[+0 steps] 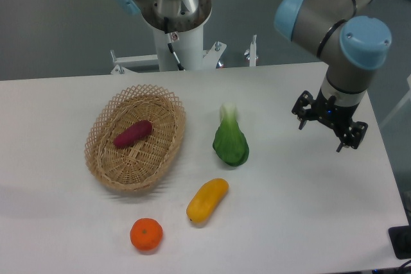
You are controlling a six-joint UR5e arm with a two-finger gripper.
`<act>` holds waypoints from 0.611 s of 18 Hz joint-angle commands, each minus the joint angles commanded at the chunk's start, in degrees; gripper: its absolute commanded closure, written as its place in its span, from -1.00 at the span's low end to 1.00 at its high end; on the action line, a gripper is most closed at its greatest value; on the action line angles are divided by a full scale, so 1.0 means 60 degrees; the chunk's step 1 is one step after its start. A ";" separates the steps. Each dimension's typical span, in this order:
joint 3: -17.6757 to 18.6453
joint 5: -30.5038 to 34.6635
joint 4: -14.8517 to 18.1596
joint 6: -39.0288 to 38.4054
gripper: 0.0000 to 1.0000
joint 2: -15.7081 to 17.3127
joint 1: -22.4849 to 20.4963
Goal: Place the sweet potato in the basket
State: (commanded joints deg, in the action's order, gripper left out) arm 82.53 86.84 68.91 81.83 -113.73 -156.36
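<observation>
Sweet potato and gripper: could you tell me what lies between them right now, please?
In the fixed camera view, the basket wall and the green leafy vegetable lie between the sweet potato and the open, empty gripper; otherwise bare white table.

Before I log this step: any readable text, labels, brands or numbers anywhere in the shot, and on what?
None: no readable words, numbers or brand marks anywhere.
The sweet potato, basket, other produce and table carry no print.
The gripper shows only a small blue light, not text.
</observation>
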 joint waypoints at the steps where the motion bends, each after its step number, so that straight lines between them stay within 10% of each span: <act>1: 0.0000 0.0000 0.0000 0.0000 -1.00 0.0000 0.0000; 11: 0.0059 0.0015 -0.0029 -0.0015 -1.00 0.0000 0.0015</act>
State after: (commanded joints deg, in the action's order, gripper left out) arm 82.88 86.92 68.73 81.74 -113.73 -156.27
